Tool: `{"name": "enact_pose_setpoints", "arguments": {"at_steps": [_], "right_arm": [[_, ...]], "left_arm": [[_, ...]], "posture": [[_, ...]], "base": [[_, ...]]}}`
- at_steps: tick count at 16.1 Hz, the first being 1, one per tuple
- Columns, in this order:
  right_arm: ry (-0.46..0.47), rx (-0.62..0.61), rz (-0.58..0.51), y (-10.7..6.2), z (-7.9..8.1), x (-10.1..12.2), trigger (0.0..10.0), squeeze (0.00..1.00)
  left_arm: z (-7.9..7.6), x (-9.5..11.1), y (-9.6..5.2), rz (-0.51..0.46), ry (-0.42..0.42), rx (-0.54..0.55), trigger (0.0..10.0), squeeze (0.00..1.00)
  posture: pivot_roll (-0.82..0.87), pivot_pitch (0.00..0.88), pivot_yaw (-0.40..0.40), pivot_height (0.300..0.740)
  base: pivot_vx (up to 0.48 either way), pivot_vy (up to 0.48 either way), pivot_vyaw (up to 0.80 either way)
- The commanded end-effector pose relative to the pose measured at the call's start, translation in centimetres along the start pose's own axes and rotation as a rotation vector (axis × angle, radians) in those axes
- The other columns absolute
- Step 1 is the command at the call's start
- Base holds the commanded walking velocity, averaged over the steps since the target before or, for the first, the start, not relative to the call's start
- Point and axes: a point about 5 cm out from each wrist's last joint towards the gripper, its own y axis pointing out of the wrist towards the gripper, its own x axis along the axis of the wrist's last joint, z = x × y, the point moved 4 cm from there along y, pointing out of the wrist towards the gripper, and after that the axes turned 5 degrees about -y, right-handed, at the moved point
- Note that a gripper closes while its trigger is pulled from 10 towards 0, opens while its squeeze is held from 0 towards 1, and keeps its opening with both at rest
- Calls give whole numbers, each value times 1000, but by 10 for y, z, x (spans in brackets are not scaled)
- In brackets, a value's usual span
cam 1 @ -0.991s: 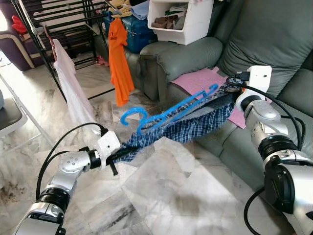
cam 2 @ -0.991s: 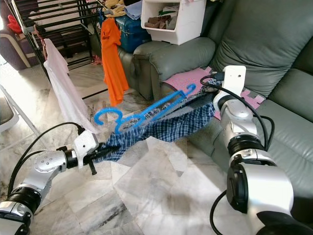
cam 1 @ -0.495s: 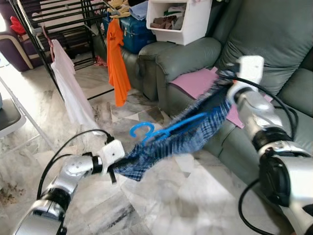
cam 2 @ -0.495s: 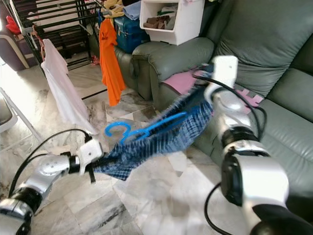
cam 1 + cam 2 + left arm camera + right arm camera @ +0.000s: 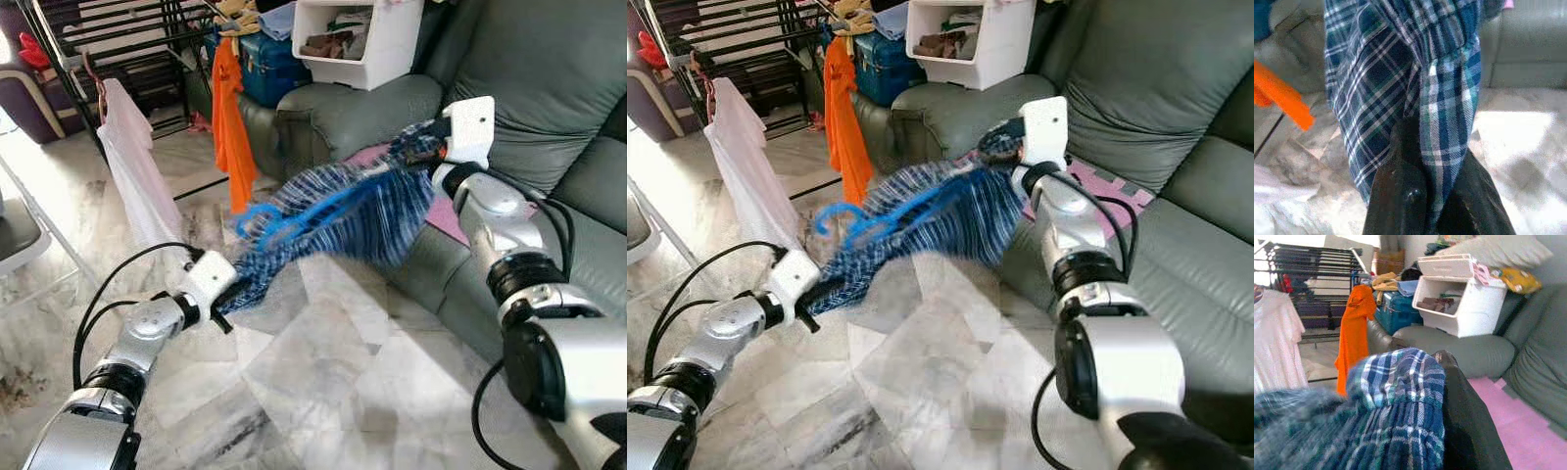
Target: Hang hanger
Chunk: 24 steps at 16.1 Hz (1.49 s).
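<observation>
Plaid shirt with its blue hanger hung stretched between left hand and right hand, both clamped on cloth.

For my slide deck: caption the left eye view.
Left gripper and right gripper stretch a blue plaid garment with a blue hanger between them, beside a grey sofa.

One blue hanger, one plaid garment, one orange shirt, one white shirt, and two grippers are showing.
</observation>
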Motion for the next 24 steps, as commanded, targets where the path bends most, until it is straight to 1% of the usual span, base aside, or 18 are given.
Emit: {"name": "enact_pose_setpoints", "arguments": {"at_steps": [1, 3, 4, 7, 8, 9, 10, 11, 12, 13, 14, 15, 17, 20, 21, 22, 23, 24], "right_arm": [[-34, -14, -33, -2, -9, 7, 0, 0], [-44, -29, -5, -8, -15, -5, 0, 0], [-98, -23, 17, -12, -15, -13, 0, 0], [-93, -20, 94, -19, -14, -36, 0, 0], [-45, 24, 108, -19, 2, -43, 0, 0], [-30, 41, 107, -19, 9, -44, 0, 0], [3, 118, 103, -19, 36, -47, 0, 0], [35, 192, 91, -20, 66, -50, 0, 0], [80, 278, 75, -23, 100, -49, 0, 0], [123, 330, 73, -25, 124, -47, 0, 0], [150, 362, 75, -26, 138, -45, 0, 0], [167, 379, 75, -25, 150, -40, 0, 0], [196, 407, 85, -25, 164, -37, 0, 0], [127, 532, 151, -39, 190, -51, 0, 0], [82, 544, 150, -42, 189, -55, 0, 0], [32, 456, 184, -41, 164, -69, 0, 0], [50, 412, 205, -39, 153, -74, 0, 0], [68, 350, 245, -39, 134, -82, 0, 0]], "left_arm": [[13, -7, -7, 16, -81, 71, 0, 0], [19, -15, -13, 33, -134, 113, 0, 0], [20, -17, -15, 22, -192, 116, 0, 0], [27, -19, -19, 10, -243, 160, 0, 0], [29, -34, -21, 126, -167, 217, 0, 0], [30, -39, -23, 166, -136, 241, 0, 0], [33, -45, -24, 202, -140, 307, 0, 0], [34, -47, -22, 207, -180, 367, 0, 0], [35, -43, -17, 171, -273, 443, 863, 0], [35, -36, -11, 139, -316, 482, 1843, 0], [34, -30, -7, 118, -327, 501, 3137, 0], [31, -23, 0, 96, -338, 502, 1882, 0], [30, -16, 5, 70, -359, 520, 1804, 0], [24, -5, 15, 38, -413, 491, 3451, 0], [23, -4, 16, 37, -406, 475, 4078, 0], [21, 2, 18, 31, -309, 428, 3686, 0], [22, 3, 17, 36, -272, 421, 3686, 0], [27, 2, 13, 37, -273, 439, 2000, 0]], "posture": [[-130, 0, 34, 740], [-127, 0, 32, 740], [-128, 0, 32, 740], [-127, 0, 28, 740], [-124, 0, 26, 740], [-124, 0, 26, 740], [-129, 0, 28, 740], [-131, 0, 29, 740], [-128, 0, 28, 740], [-128, 0, 28, 740], [-127, 0, 28, 740], [-125, 0, 28, 740], [-118, 0, 26, 740], [-107, 0, 23, 740], [-103, 0, 23, 740], [-100, 0, 25, 740], [-100, 0, 25, 740], [-105, 0, 30, 740]], "base": [[0, 0, 0], [0, 0, 0], [0, 0, 0], [0, 0, 0], [0, 0, 0], [0, 0, 0], [0, 0, 0], [0, 0, 0], [0, 0, 0], [0, 0, 0], [0, 0, 0], [0, 0, 0], [0, 0, 0], [0, 0, 0], [0, 0, 0], [0, 0, 0], [0, 0, 0], [0, 0, 0]]}}
